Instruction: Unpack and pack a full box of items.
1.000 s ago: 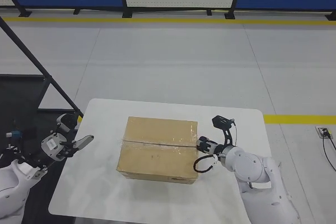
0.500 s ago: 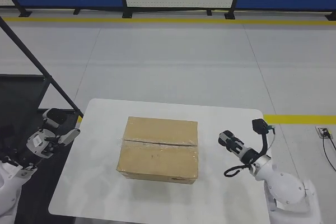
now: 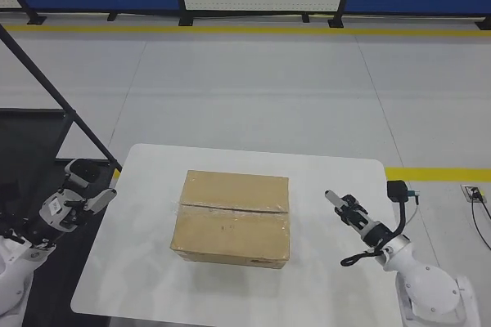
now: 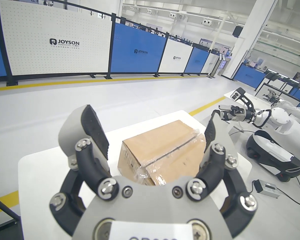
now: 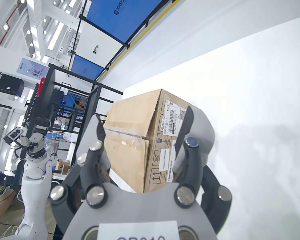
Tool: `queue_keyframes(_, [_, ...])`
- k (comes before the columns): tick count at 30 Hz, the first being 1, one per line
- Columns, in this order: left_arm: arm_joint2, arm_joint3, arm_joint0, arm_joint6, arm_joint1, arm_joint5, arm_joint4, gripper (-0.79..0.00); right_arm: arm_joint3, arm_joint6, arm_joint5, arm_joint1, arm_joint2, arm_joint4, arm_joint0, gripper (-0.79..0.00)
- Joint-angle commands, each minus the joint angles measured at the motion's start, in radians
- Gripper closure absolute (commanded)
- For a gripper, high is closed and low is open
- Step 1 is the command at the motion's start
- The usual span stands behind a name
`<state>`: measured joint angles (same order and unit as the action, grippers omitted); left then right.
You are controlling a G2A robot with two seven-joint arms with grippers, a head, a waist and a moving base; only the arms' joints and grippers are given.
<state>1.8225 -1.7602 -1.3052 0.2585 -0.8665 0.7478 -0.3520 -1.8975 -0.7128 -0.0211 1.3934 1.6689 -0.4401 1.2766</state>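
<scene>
Supporting surface: a white table [image 3: 147, 253] with rounded corners carries the cardboard box [image 3: 233, 217] near its middle.
Box: it is brown and shut, and lies flat with its long side across the table. Its top flaps meet in a seam that runs along its length. Nothing but the table touches it.
Left gripper: the left gripper [image 3: 96, 184] hangs just outside the table's left edge, well apart from the box and pointed toward it. In the left wrist view its two fingers [image 4: 152, 118] stand spread wide with nothing between them, and the box shows beyond the gap.
Right gripper: the right gripper [image 3: 340, 203] is over the right part of the table, near the box's right end but apart from it. In the right wrist view its fingers [image 5: 143, 117] are spread and hold nothing.
Tape: clear, wrinkled tape [image 5: 125, 134] covers the seam and folds down over the end faces.
Label: a white printed label [image 5: 173, 121] sits high on the end face toward the right gripper, with handling symbols beneath it.
</scene>
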Motion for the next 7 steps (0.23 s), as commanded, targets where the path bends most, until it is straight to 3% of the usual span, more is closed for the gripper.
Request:
queue_keyframes(1, [0.0, 0.0, 0.0, 0.0, 0.0, 0.0, 0.0, -0.785, 0.0, 0.0, 0.0, 0.0, 0.0, 0.0, 0.0, -0.701])
queue_keyframes(7, [0.0, 0.0, 0.0, 0.0, 0.0, 0.0, 0.0, -0.785, 0.0, 0.0, 0.0, 0.0, 0.0, 0.0, 0.0, -0.784])
